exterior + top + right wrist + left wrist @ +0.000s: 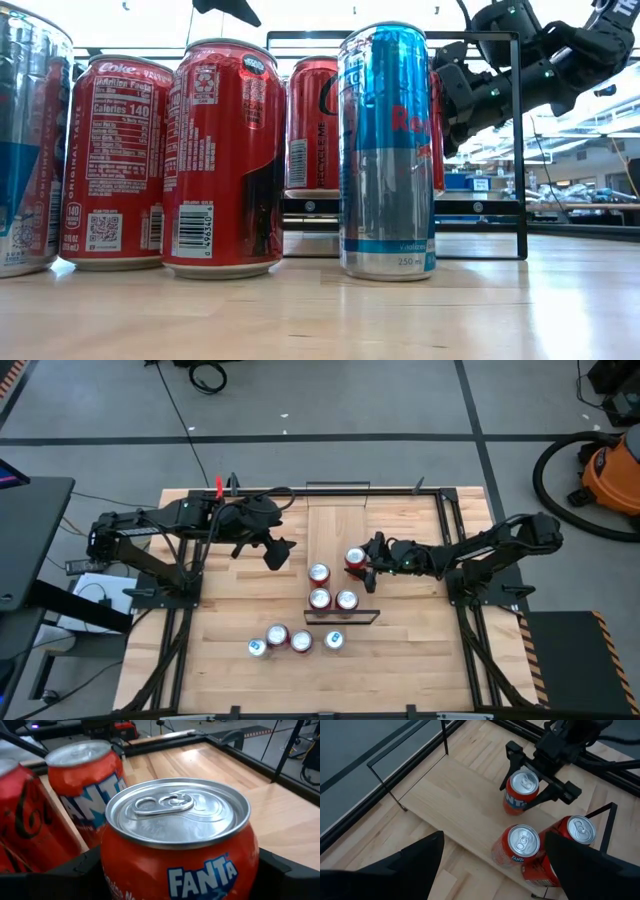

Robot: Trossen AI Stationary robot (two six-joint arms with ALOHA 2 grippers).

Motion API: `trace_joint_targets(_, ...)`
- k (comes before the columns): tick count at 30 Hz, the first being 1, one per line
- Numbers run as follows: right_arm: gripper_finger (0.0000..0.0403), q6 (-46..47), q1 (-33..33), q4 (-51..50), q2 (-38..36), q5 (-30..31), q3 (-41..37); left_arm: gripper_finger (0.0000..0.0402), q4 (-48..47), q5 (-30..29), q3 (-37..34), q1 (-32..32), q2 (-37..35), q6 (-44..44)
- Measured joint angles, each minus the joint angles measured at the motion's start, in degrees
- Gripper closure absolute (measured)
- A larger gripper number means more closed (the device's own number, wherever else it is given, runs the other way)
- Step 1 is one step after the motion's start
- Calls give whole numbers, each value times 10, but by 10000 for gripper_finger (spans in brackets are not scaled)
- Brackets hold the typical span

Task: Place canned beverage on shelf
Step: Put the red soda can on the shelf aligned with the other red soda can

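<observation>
orange fanta can [522,792] upright on shelf [455,805], clamped in right gripper [366,563] jaws. left gripper [277,550] jaws wide, empty, above desk [400,640].

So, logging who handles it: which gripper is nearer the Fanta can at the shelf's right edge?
Right. The right gripper is closed around the Fanta can over the shelf; the left gripper hovers open, well off to its left.

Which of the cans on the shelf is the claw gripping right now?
The orange Fanta can at the shelf's right edge, standing between the right claw's fingers; the three other shelf cans stand free.
</observation>
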Motion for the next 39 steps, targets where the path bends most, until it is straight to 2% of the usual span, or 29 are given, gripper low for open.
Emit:
trace_joint_targets(8, 79, -6, 3, 3, 8, -21, 1, 47, -1, 0, 0, 0, 0, -5)
trace_joint_targets(12, 58, -12, 1, -3, 8, -50, 1, 47, -1, 0, 0, 0, 0, -9)
trace_joint_targets(19, 9, -2, 1, -17, 8, -63, 1, 47, 0, 0, 0, 0, 0, -9)
trace_joint_targets(24, 7, 4, 1, -43, -24, -77, 1, 47, 0, 0, 0, 0, 0, -9)
trace_joint_targets(32, 6, 5, 1, -166, -115, -88, 2, 47, 0, 0, 0, 0, 0, -9)
trace_joint_targets(39, 5, -5, 1, -379, -153, -91, 79, 47, 0, 0, 0, 0, 0, 7)
